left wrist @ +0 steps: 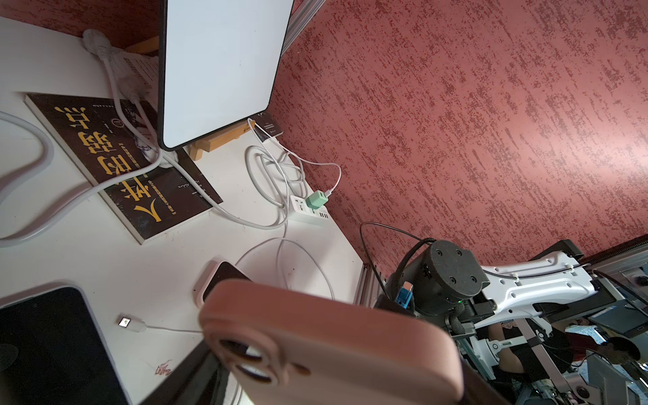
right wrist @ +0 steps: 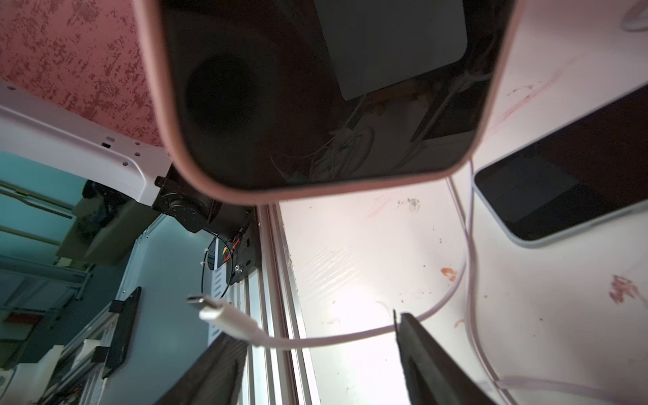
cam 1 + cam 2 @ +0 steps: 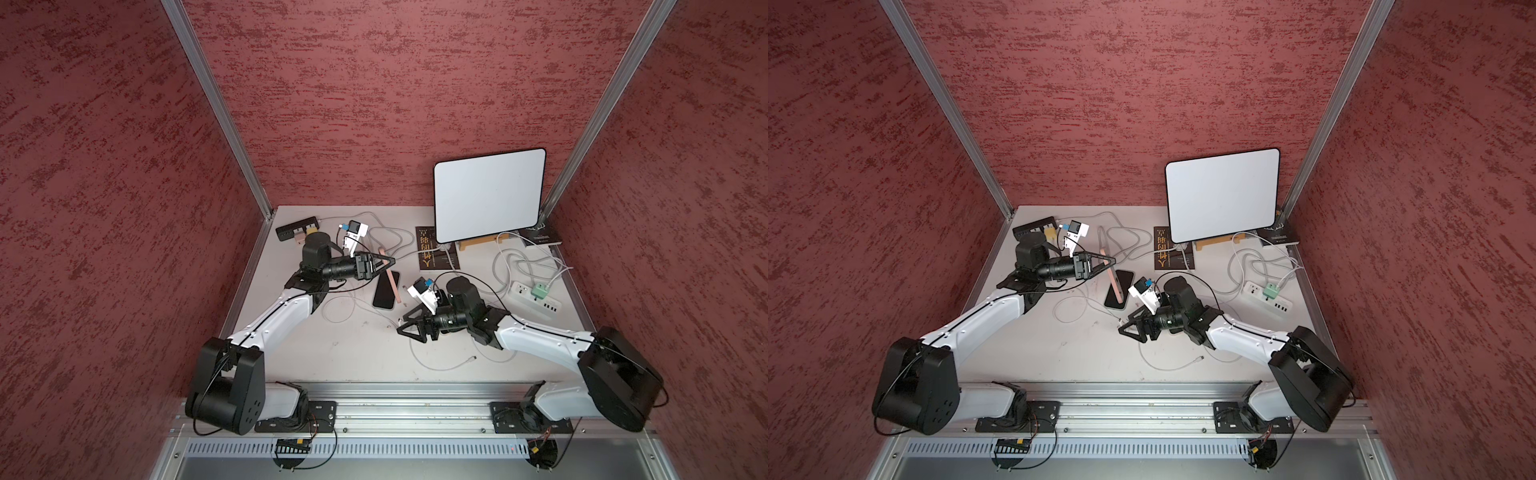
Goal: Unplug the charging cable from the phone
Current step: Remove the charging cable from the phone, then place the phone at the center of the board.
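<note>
Left gripper (image 3: pixel 390 261): clamped tight on the pink-cased phone (image 3: pixel 392 282), which is gripped near its upper end.
Pink-cased phone: held up on edge and tilted, near the middle of the table (image 3: pixel 365 357). In the top views the screen is turned toward 3 o'clock and the back with the camera lenses toward 9 o'clock.
Right gripper (image 3: pixel 400 326): jaws spread wide with nothing clamped. It is parked close by, at about 6 o'clock of the held phone.
Charging cable (image 2: pixel 333 336): white, and seen draped across the gap between the right gripper's fingers.
Plug (image 2: pixel 210 308): out of the phone, in the air just past one finger and clearly apart from the phone's lower edge.
Second phone (image 3: pixel 382 293): laid flat with its dark screen up. Its 3 o'clock edge is overlapped by the held phone in the top views.
Power strip (image 3: pixel 552 309): set at 3 o'clock of the right gripper, well apart, with a green charger (image 3: pixel 540 291) plugged in.
White board (image 3: pixel 488 195): propped on a wooden stand at 1 o'clock of the held phone, by the back wall.
Book (image 3: pixel 436 251): dark-covered and flat, at 2 o'clock of the held phone, with white cables laid over it.
</note>
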`<state>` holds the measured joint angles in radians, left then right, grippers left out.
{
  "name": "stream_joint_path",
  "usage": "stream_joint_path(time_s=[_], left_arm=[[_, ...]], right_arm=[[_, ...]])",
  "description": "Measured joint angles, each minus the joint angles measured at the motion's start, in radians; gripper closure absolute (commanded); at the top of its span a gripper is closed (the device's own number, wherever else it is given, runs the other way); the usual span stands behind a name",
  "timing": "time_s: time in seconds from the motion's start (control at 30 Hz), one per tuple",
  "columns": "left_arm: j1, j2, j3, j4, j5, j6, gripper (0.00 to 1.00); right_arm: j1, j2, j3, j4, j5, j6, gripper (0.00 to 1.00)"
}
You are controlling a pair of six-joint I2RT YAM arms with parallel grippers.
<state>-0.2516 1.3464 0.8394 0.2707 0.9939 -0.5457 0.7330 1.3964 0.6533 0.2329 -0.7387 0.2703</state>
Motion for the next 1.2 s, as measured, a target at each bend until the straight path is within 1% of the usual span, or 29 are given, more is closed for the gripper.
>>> stream_joint_path(time_s=[0.13,0.17,0.33,0.6,0.83,1.2], left_arm=[[0.000,0.000,0.000,0.014,0.005,-0.001,0.90],[0.000,0.000,0.000,0.019,0.008,-0.001,0.90],[-0.002,0.000,0.000,0.034,0.031,0.000,0.89],[-0.012,0.000,-0.003,0.044,0.067,0.003,0.89],[-0.018,0.000,-0.004,0.047,0.090,0.005,0.89],[-0.018,0.000,-0.010,0.068,0.105,0.020,0.89]], right_arm=[[-0.011,0.000,0.026,-0.019,-0.011,0.005,0.02],[-0.016,0.000,0.035,-0.026,-0.019,0.004,0.01],[-0.052,0.000,0.084,-0.051,-0.072,0.014,0.01],[-0.106,0.001,0.137,-0.057,-0.169,0.068,0.01],[-0.115,0.034,0.208,-0.058,-0.224,0.116,0.01],[-0.116,0.105,0.276,-0.058,-0.261,0.149,0.01]])
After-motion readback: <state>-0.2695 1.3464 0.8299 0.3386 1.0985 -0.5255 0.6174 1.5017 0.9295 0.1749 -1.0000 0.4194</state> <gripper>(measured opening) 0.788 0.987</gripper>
